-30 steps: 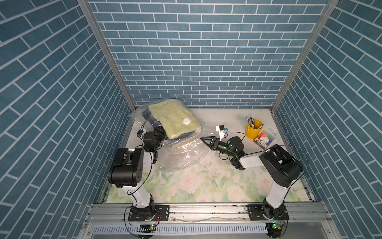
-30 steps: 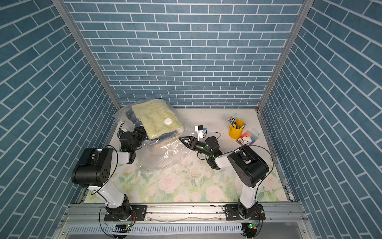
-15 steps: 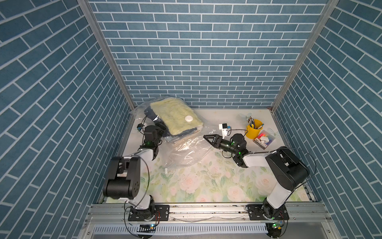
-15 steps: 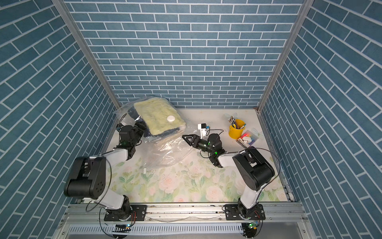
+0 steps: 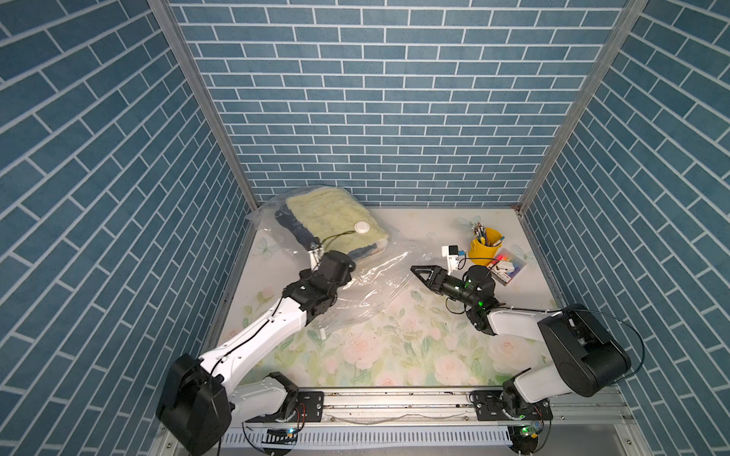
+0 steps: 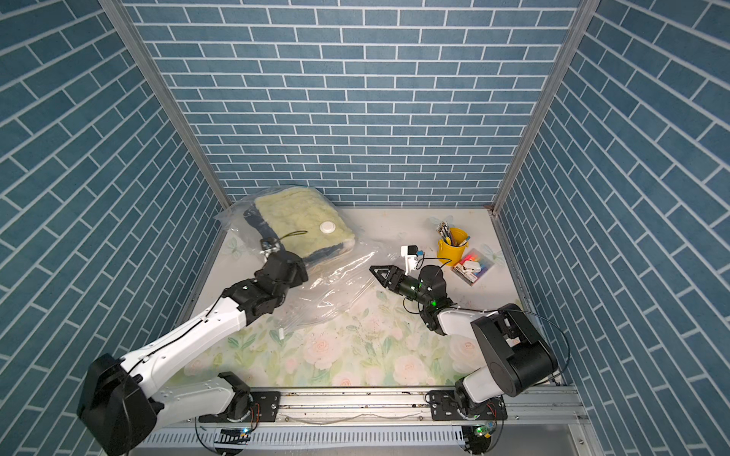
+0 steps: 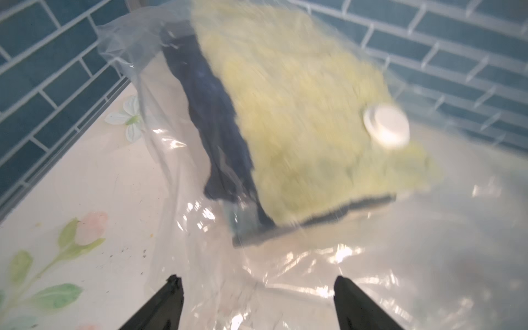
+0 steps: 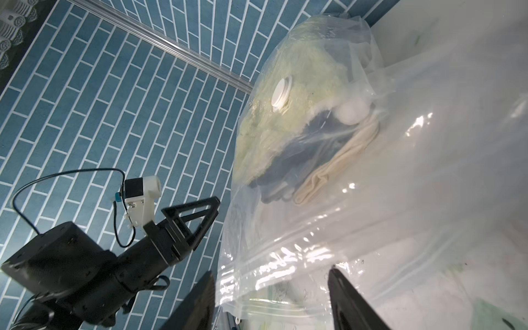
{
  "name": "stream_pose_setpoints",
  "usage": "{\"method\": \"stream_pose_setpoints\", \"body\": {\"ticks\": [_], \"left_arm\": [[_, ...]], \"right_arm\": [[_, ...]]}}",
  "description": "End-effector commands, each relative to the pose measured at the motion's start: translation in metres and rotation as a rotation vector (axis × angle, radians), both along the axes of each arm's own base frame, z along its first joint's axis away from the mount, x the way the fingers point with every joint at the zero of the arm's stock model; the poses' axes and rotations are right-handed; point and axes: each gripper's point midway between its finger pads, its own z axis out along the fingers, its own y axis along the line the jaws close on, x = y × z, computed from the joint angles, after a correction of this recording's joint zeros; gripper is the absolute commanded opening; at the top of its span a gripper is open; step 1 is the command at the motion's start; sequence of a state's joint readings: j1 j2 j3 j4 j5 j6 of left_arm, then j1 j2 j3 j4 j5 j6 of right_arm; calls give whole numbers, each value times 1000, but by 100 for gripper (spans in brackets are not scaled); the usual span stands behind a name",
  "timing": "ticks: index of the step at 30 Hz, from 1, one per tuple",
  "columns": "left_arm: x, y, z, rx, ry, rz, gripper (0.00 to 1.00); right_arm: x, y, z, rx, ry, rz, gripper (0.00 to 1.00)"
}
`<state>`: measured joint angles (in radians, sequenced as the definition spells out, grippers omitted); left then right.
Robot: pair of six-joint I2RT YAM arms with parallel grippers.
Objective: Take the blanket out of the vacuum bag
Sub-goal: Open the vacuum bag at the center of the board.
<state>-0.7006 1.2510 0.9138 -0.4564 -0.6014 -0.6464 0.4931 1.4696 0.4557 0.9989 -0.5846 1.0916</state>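
The vacuum bag (image 5: 375,284) lies crumpled at the back left, clear, with its white valve cap (image 5: 362,226) on top. Inside is the folded yellow-green blanket (image 5: 332,213) over dark blue cloth. In the left wrist view my left gripper (image 7: 257,281) is open above loose bag plastic, short of the blanket (image 7: 300,114). In both top views its fingers are hidden behind its wrist (image 6: 282,268). My right gripper (image 5: 414,270) is open at the bag's right side. The bag's zip edge (image 8: 274,311) hangs between its spread fingers.
A yellow cup of pens (image 5: 485,244) and a small tray of coloured bits (image 5: 507,268) stand at the back right. A small white clip (image 5: 323,334) lies at the bag's near edge. The blue brick wall (image 5: 221,237) runs close beside the bag.
My left arm has stretched up and out towards the bag and its jaws have spread a little wider. The right gripper has drawn a little to the right. The bag has barely shifted.
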Motion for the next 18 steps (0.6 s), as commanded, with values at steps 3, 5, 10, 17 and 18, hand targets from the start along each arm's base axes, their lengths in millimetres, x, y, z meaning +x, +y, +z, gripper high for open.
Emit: {"method": "stream_pose_setpoints", "body": {"ticks": [3,5,10,17,18], "left_arm": [[-37,-20,-2,454,93,-145,90],[-44,-36,1,505,81,-200,91],[-62,-73,12,493,73,-372,96],[-73,-86,9,567,63,-430,99],[-72,-85,3,595,69,-424,100]], "right_arm": [[-14,-18,-11,-34,5,-4,62],[-18,-23,-15,-40,10,-9,62],[-25,-31,-26,-57,29,-23,62],[-31,-33,-37,-45,55,-23,62],[-32,-34,-37,-34,56,-24,63]]}}
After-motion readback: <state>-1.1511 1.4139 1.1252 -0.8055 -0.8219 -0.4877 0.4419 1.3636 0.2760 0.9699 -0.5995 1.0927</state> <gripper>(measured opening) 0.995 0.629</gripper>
